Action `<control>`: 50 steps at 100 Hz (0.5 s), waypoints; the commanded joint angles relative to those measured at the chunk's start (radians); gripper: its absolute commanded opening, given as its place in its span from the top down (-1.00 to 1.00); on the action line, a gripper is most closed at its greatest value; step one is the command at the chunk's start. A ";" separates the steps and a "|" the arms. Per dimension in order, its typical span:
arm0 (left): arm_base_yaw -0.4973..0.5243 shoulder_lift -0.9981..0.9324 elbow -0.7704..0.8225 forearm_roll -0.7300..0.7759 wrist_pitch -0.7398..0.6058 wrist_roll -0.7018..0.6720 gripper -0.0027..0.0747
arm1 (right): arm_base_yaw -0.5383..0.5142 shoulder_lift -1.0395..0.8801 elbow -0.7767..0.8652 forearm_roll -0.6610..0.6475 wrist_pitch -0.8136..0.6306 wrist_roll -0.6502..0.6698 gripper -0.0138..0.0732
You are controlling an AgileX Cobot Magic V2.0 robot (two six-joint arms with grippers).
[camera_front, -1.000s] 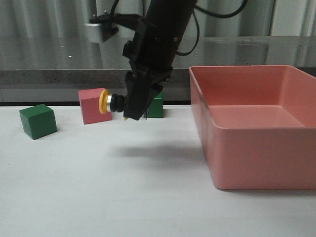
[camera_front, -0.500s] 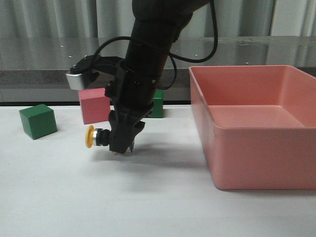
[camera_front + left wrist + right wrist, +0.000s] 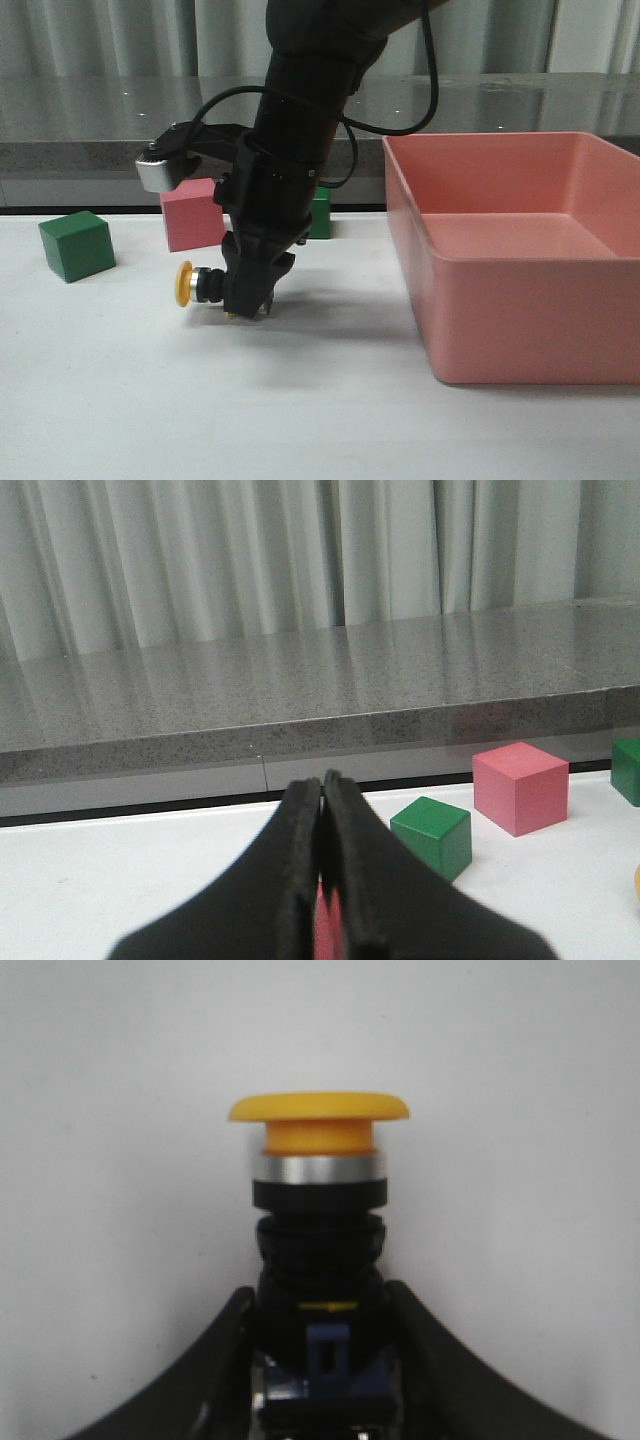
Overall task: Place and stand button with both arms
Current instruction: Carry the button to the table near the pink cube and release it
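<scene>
No readable text, labels, brand marks, numbers or signs are showing in any of the three views.
</scene>
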State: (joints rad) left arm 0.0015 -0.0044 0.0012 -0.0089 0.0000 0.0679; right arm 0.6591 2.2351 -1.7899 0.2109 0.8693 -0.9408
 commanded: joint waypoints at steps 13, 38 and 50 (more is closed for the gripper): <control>0.001 -0.031 0.029 0.000 -0.076 -0.012 0.98 | -0.003 -0.063 -0.033 0.010 -0.012 -0.012 -0.18; 0.001 -0.031 0.029 0.000 -0.076 -0.012 0.98 | -0.003 -0.063 -0.033 0.010 -0.004 -0.012 -0.50; 0.001 -0.031 0.029 0.000 -0.076 -0.012 0.98 | -0.003 -0.070 -0.033 0.009 -0.015 -0.010 -0.71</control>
State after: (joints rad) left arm 0.0015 -0.0044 0.0012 -0.0089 0.0000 0.0679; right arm 0.6591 2.2351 -1.7899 0.2109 0.8776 -0.9408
